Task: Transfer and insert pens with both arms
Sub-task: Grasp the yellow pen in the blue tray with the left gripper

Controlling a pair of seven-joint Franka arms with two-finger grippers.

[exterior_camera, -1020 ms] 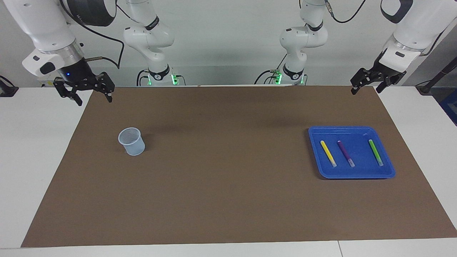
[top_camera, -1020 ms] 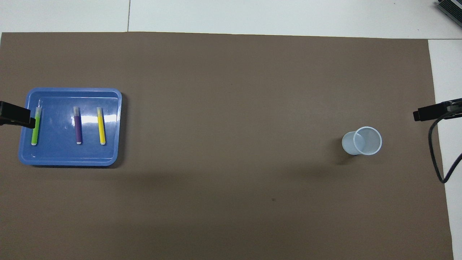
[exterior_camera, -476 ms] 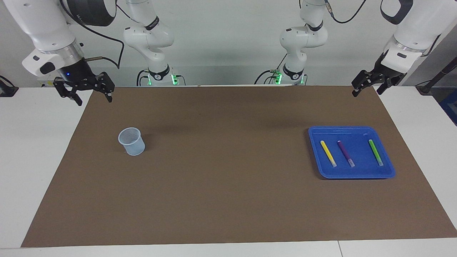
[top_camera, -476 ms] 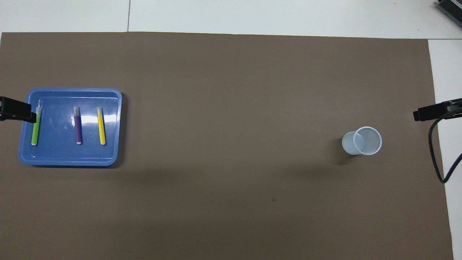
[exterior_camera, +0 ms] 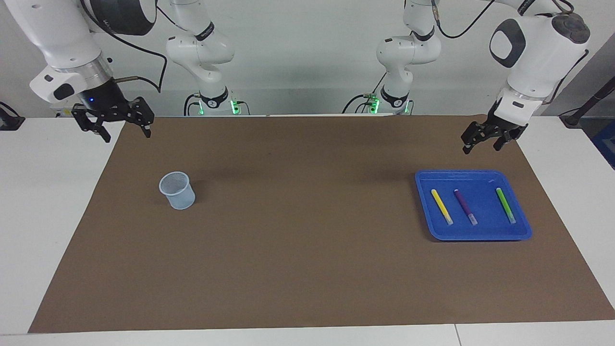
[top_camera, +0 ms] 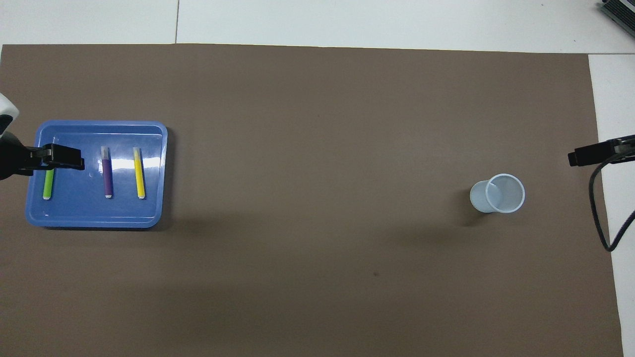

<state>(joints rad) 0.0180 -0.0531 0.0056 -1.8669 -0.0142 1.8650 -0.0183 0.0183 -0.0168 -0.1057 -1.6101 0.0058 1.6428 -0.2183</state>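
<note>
The left hand (exterior_camera: 482, 139), open and empty, was held above the tray (exterior_camera: 521, 234); a pen (exterior_camera: 505, 205) should be straddled mid-barrel. The right hand (exterior_camera: 114, 124), open, waited near the cup (exterior_camera: 178, 191).

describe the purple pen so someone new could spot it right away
Find the blue tray on the brown mat, toward the left arm's end of the table. Three pens lie side by side in it; the purple pen is the middle one, darker than the yellow pen and the green pen flanking it.

Bright, even light; soft shadows; perhaps glare on tray (top_camera: 149, 148)
</note>
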